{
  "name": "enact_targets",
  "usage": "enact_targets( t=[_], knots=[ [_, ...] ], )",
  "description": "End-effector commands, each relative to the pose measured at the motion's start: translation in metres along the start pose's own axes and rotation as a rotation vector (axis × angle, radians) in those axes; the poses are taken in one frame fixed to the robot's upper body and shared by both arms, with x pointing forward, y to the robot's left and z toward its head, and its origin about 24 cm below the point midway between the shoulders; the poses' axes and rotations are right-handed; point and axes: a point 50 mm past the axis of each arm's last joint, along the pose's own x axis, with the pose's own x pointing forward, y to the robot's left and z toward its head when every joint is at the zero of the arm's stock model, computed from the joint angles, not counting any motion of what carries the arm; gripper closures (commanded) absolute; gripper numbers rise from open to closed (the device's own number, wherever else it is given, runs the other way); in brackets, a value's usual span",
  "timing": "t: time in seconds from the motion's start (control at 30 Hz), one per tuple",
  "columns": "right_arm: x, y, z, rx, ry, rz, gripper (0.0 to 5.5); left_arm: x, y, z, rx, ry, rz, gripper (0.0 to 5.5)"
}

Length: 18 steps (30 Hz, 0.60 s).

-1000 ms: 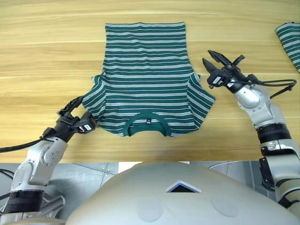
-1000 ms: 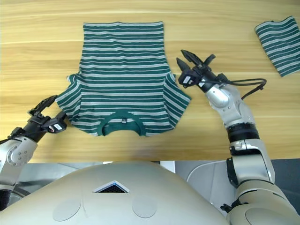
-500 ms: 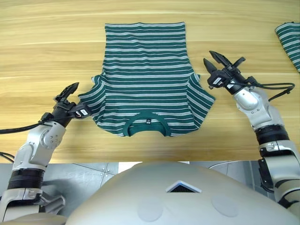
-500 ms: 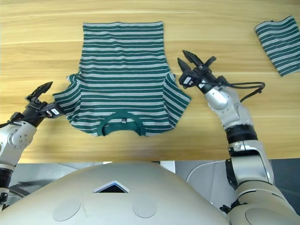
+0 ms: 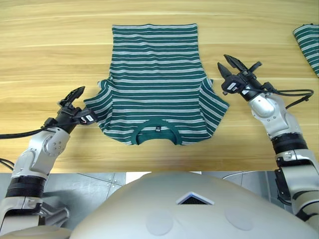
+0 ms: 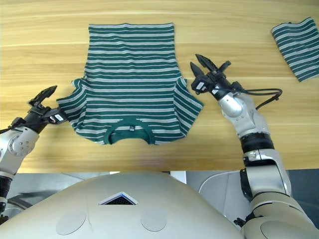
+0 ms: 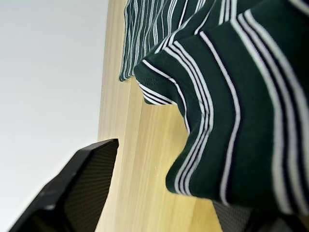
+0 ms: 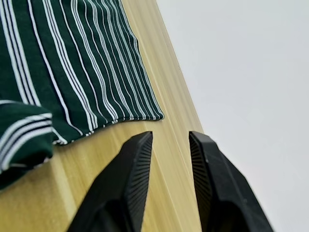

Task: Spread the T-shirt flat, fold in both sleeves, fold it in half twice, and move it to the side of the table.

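T-shirt lay spread flat mid-table, collar toward the robot. Spreading looked done. The left sleeve and right sleeve slanted in along the body but still stuck out at the sides, not yet folded in, and both halvings and the move aside remained. The left gripper sat at the left sleeve's edge, jaws apart. The right gripper hung just beside the right sleeve, jaws apart. A folded cloth lay far right.
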Motion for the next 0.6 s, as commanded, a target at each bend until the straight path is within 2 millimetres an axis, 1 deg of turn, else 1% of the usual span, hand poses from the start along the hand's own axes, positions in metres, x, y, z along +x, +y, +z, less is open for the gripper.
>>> enact_targets(
  t=[0.03, 0.13, 0.27, 0.6],
  knots=[
    [-0.0021, -0.0037, -0.0021, 0.0, 0.006, -0.011, 4.13, -0.0166, -0.0546, -0.0018, -0.048, 0.055, -0.252, 2.6],
    [-0.0022, -0.0039, -0.0023, 0.0, 0.007, -0.01, 4.13, -0.0172, -0.0549, -0.0018, -0.056, 0.057, -0.246, 3.22],
    [-0.0021, -0.0042, -0.0028, -0.001, 0.01, -0.007, 4.13, -0.0186, -0.0571, -0.0008, -0.061, 0.055, -0.247, 3.83],
    [-0.0032, -0.0052, -0.0059, -0.005, 0.02, -0.001, 4.13, -0.0222, -0.06, 0.0021, -0.07, 0.066, -0.232, 4.71]
  ],
)
